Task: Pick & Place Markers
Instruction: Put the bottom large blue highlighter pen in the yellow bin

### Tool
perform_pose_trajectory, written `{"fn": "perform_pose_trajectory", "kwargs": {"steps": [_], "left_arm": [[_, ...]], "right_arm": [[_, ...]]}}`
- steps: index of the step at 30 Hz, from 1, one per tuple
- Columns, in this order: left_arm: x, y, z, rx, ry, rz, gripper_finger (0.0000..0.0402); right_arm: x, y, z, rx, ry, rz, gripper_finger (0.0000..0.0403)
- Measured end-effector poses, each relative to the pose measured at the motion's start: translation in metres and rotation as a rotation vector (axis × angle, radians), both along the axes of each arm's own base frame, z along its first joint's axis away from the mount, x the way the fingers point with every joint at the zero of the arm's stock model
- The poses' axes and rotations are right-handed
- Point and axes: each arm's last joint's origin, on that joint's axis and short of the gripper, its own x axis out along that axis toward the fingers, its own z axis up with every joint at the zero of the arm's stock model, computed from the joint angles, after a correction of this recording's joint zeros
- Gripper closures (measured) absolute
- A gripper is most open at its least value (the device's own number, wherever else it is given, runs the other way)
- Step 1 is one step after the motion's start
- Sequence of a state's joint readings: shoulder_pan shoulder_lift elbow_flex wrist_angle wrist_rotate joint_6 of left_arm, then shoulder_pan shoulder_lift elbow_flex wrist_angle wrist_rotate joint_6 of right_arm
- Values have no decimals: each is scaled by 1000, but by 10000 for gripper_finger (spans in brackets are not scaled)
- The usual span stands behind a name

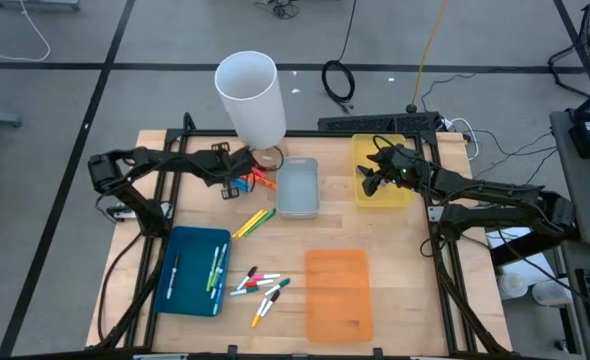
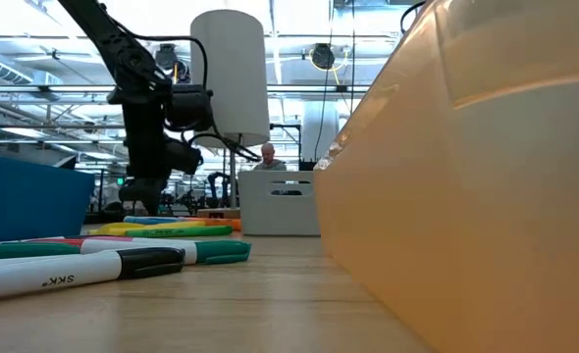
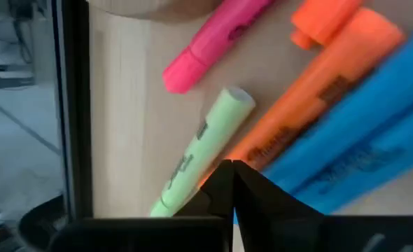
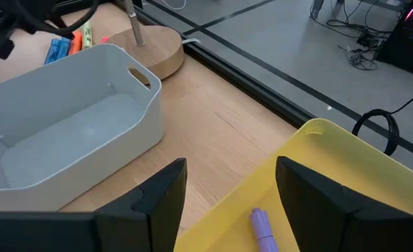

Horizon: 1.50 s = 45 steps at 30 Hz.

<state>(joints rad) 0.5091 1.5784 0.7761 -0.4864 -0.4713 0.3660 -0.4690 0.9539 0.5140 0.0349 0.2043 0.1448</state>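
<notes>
Surface, high view: wooden table (image 1: 395,255) on a grey floor, carrying four sorting trays, namely a blue tray (image 1: 187,290), a white tray (image 1: 298,188), a yellow tray (image 1: 363,150) and an orange tray (image 1: 339,292); the colours suggest each receives matching markers.
Cylinder, high view: tall white cylinder (image 1: 250,95) on a round wooden base at the far edge, not part of the sort.
Markers, high view: one cluster lies just left of the cylinder base, under the left gripper (image 1: 237,180); yellow and green markers (image 1: 254,222) lie between the blue and white trays; white-bodied markers (image 1: 260,287) lie loose between the blue and orange trays; a few already rest in the blue tray.
Right gripper, high view: right gripper (image 1: 373,178) hovers over the yellow tray.
Low view: white-bodied markers lie on the near boards, the orange tray wall (image 2: 466,196) fills the right side, and the left arm descends beside the cylinder. A person (image 2: 267,155) sits far behind.
Left wrist view: fingers pressed together, tips meeting over the orange marker (image 3: 311,105); whether it is pinched cannot be told. Beside it lie a pale green marker (image 3: 199,150), a pink marker (image 3: 210,42) and two blue markers (image 3: 360,147).
Right wrist view: fingers (image 4: 157,196) spread wide, holding nothing, above the yellow tray, where a purple marker (image 4: 264,228) lies, probably just released. The white tray is empty.
</notes>
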Motion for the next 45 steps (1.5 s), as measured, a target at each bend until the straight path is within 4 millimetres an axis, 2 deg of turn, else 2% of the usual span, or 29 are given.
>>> {"fn": "perform_pose_trajectory", "kwargs": {"steps": [4, 9, 16, 21, 24, 27, 32, 34, 37, 40, 42, 45], "left_arm": [[-4, 11, -4, -14, -12, 13, 382], [-7, 21, -16, -76, -59, 20, 398], [-6, 15, -21, -134, -33, 1, 394], [-3, 3, -12, -139, -50, -16, 394], [-4, -4, 6, -98, -90, -2, 389], [-10, -18, 29, -121, -122, -5, 392], [-32, -57, 50, -439, -133, -35, 397], [-31, -68, 54, -503, -213, -7, 387], [-23, -84, 55, -578, -263, -56, 366], [-16, -102, 50, -613, -197, -225, 355], [-13, -111, 43, -617, -136, -301, 356], [-7, -116, 32, -610, -73, -320, 371]], "right_arm": [[0, 0, 0, 0, 0, 0, 195], [0, 0, 0, 0, 0, 0, 195], [0, 0, 0, 0, 0, -1, 195], [0, 0, 0, 0, 0, -1, 195], [0, 0, 0, -1, -2, -1, 195], [0, 0, 0, 0, -3, -1, 195], [0, 0, 0, 1, -4, -2, 195], [0, 0, 0, 0, -3, -2, 195], [0, 0, 0, -2, -6, -2, 195], [0, 0, 0, -2, -6, -2, 195], [0, 0, 0, -1, -6, -1, 195], [0, 0, 0, 0, -7, -2, 195]]}}
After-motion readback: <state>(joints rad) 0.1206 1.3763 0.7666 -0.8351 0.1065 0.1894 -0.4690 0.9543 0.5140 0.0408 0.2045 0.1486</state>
